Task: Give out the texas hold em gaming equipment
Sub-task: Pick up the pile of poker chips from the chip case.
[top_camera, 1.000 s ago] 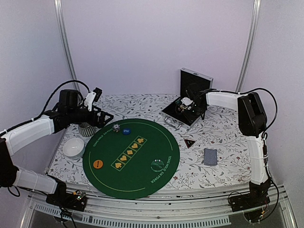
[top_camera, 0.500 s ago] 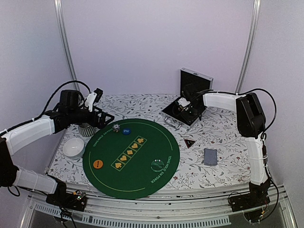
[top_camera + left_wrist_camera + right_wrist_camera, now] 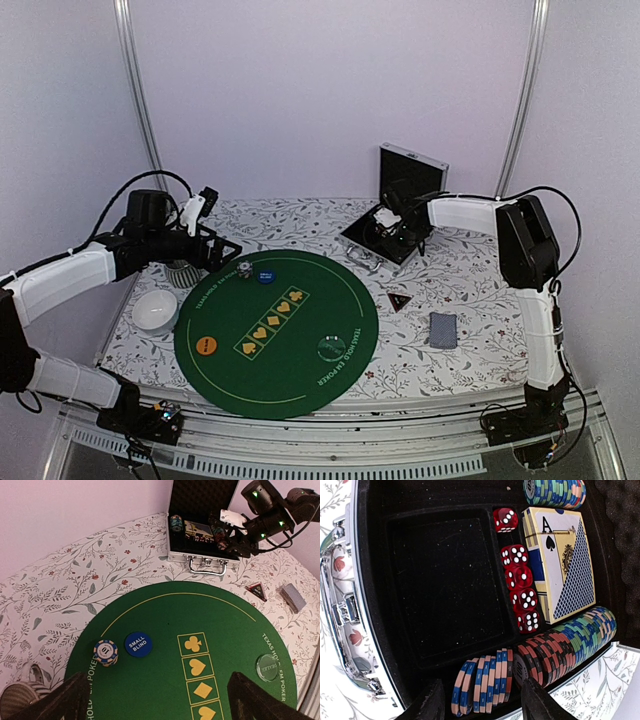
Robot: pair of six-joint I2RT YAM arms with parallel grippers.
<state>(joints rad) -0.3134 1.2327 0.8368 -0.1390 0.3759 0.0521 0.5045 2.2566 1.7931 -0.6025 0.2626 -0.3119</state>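
Chips on mat: one short stack [image 3: 243, 270] of multicolour chips, "10" face up, on the mat's far-L part.
Discs: blue disc [image 3: 265, 274] marked "small blind" just beside the stack, not touching; orange disc [image 3: 206, 346] nr the mat's L-near rim; clear-whitish disc [image 3: 331, 348] nr its near-R rim. All flat on the mat.
Triangle: small dark red-edged triangle [image 3: 399, 301] on the counter, just off the mat's R rim.
Cards: grey-blue-backed deck [image 3: 443, 329] on the counter, R of the triangle & apart from it.
Mat: round green mat [image 3: 290, 385] w/ a row of yellow suit boxes across the ctr.
Case: open metal case [image 3: 408, 170] at the counter's far side, lid up. Inside are chip rows [image 3: 555, 650], boxed cards [image 3: 562, 565] w/ ace of spades & five red dice [image 3: 519, 576] in a line.
R claw: [image 3: 482, 681] down in the case, fingers part-way apart, nothing lifted. Blue-orange chips [image 3: 482, 680] show btwn the fingers; contact can't tell.
L claw: [image 3: 157, 677] spread fully wide, empty, hangs over the mat's far-L edge nr the stack.
Other: striped cup [image 3: 183, 272] & white bowl [image 3: 155, 310] on the counter off the mat's L side, cup farther back.
Counter: floral-print top [image 3: 470, 280].
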